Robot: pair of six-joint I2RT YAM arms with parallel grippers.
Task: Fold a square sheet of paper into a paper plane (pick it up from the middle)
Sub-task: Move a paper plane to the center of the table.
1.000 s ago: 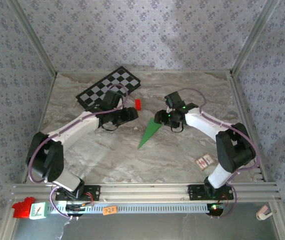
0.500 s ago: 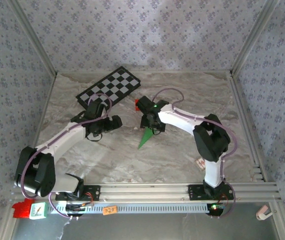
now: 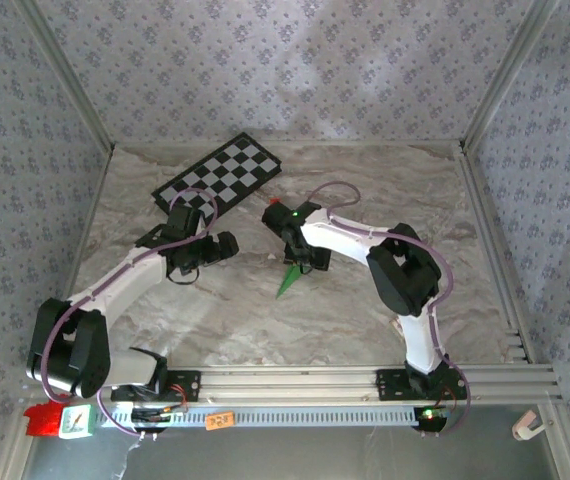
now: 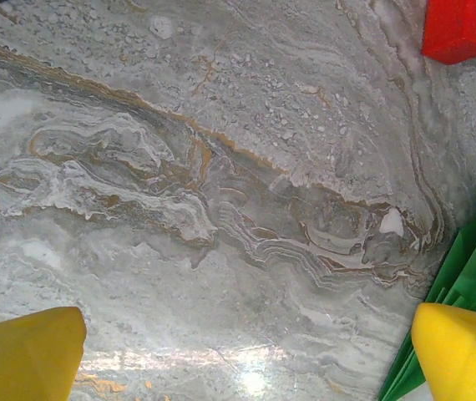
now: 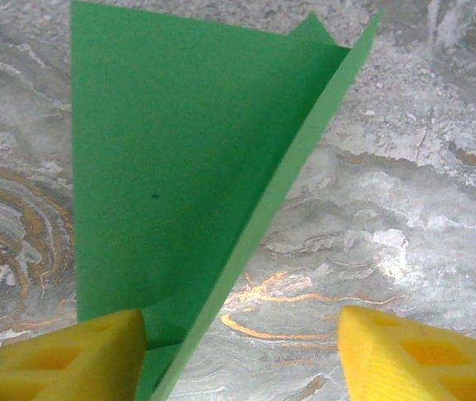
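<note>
The paper plane (image 3: 287,282) is a slim bright green dart lying on the marble table, its point towards the near edge. In the right wrist view the paper plane (image 5: 179,159) has one flap standing up along a crease. My right gripper (image 3: 301,262) hangs just over its wide end. That gripper (image 5: 242,355) is open: the raised edge runs between its yellow fingertips (image 5: 63,355) and the left pad is over the paper. My left gripper (image 3: 223,245) sits to the left, apart from the plane. It (image 4: 242,359) is open over bare marble, with the green edge (image 4: 463,276) beside its right fingertip.
A black-and-white checkerboard (image 3: 220,175) lies at the back left. The small red block (image 4: 463,29) stands beyond the left gripper, near the right arm's wrist. The patterned walls and metal frame (image 3: 285,380) bound the table.
The right arm has swung left and come down over the wide end of the green plane. The left arm has drawn back to the left, away from the red block.
</note>
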